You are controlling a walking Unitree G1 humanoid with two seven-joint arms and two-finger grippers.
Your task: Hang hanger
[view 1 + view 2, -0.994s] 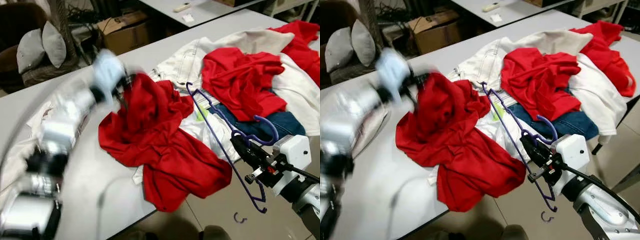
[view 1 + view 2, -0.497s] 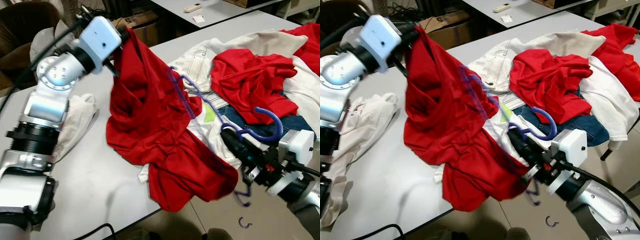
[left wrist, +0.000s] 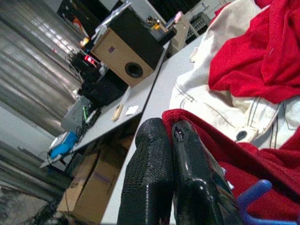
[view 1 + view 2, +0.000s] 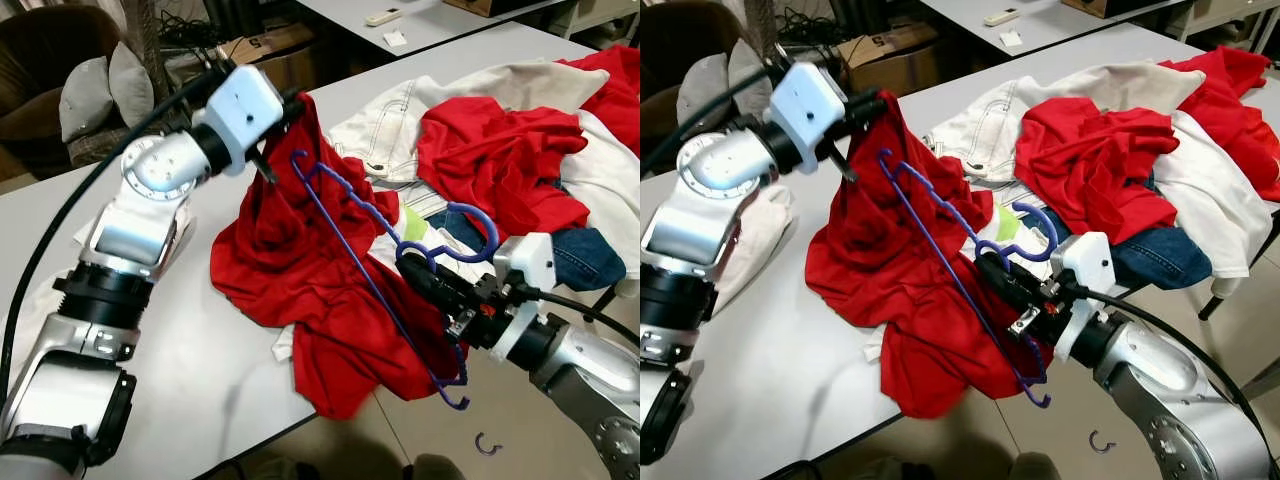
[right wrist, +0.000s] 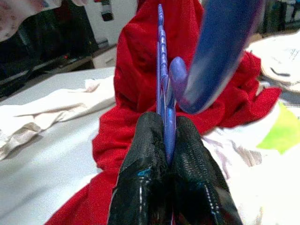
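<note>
My left gripper point(image 4: 282, 108) has the red shirt point(image 4: 300, 270) pinched at its top edge, jaws pressed together on the cloth, lifting it off the counter point(image 4: 180, 360) so the fabric drapes down in soft folds. My right gripper point(image 4: 425, 280) is clamped tight on the purple hanger point(image 4: 370, 270), jaws closed on the thin bar just below the hook, which curls up above my fingers point(image 5: 140, 187).

The hanger runs up at a slant from my right gripper toward the lifted edge of the shirt, its far shoulder tip right beside the cloth near my left gripper. Its lower end hangs past the counter edge. From here I judge it lies against the front of the shirt, not inside it; I cannot tell whether the tip has found the neck opening.

So, progress: both pieces are in hand and brought together, and that is the early half. The threading is left, both hanger shoulders into the shirt, and then hanging it somewhere; no rail is visible from here.

Textures: the shirt is limp, matte knit, bunching heavily where it rests on the counter. The hanger is slim glossy plastic, with small ridges along its arm in the right wrist view, rigid against all that floppy cloth. Behind lies a heap of laundry: another red garment point(image 4: 490, 150), white clothes point(image 4: 400, 110), blue jeans point(image 4: 590, 260). A small hook point(image 4: 485, 443) lies on the floor below.
</note>
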